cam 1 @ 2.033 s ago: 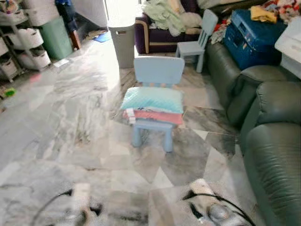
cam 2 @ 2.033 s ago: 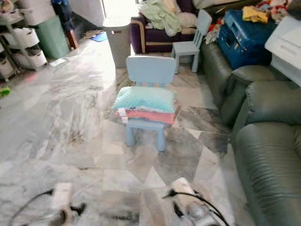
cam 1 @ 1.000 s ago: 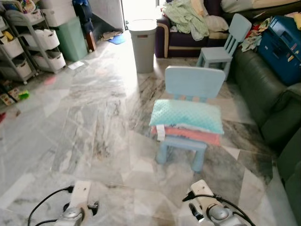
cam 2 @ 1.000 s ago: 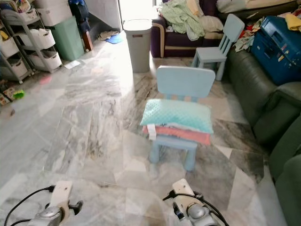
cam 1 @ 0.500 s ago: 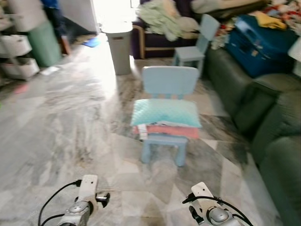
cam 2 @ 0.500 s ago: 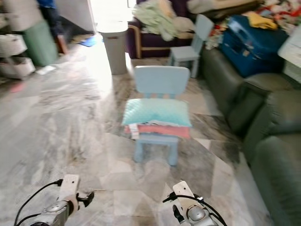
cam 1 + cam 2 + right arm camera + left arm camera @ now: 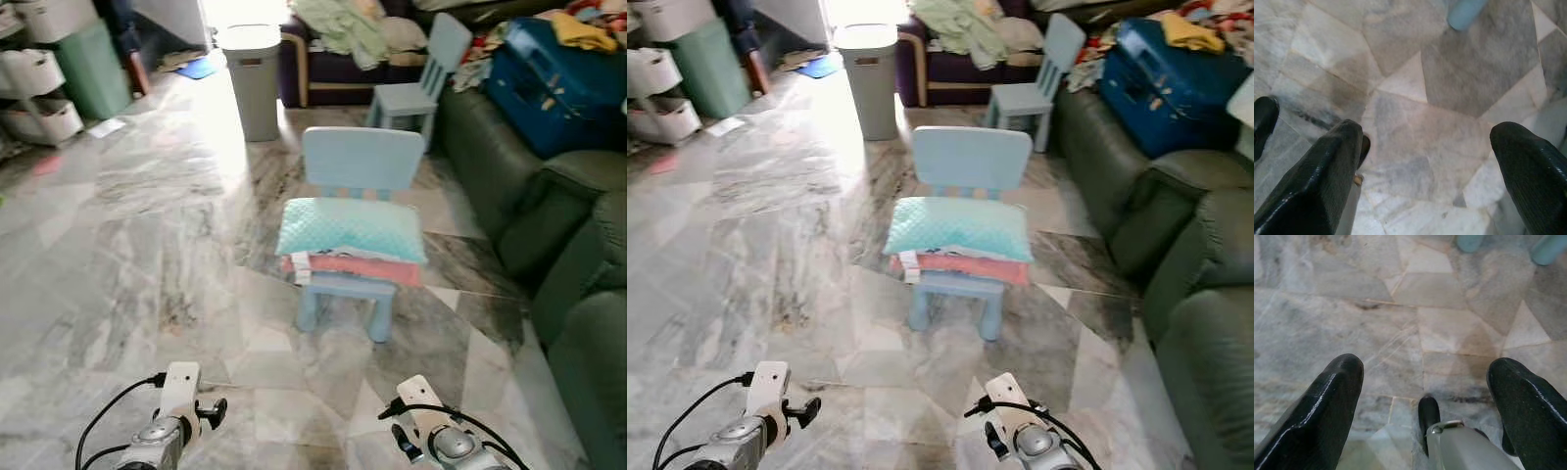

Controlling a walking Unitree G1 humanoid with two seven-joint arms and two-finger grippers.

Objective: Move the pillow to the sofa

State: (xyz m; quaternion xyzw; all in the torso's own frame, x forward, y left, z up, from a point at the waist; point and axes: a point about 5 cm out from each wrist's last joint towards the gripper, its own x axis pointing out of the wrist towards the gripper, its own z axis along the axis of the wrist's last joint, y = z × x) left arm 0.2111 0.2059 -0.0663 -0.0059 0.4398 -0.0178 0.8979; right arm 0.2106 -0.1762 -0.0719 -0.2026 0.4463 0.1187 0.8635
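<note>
Grey marble floor [image 7: 127,245] stretches across a cluttered living room as the robot stands before a small blue chair [image 7: 355,162]. Nearest the camera, the left end effector [image 7: 1422,401] and right end effector [image 7: 1425,161] hang low over the tiles, each with its black fingers spread wide and holding nothing. Straight ahead, the teal pillow [image 7: 353,228] lies on the chair's seat atop a pink cushion [image 7: 362,267], well apart from both arms. Compared with half a second ago, the chair sits slightly nearer and more sharply in view, the camera having steadied; the pillow itself has not shifted on the seat. To the right runs the dark green sofa [image 7: 578,255]; beyond stand a grey bin [image 7: 248,69] and a second blue chair [image 7: 416,69].
</note>
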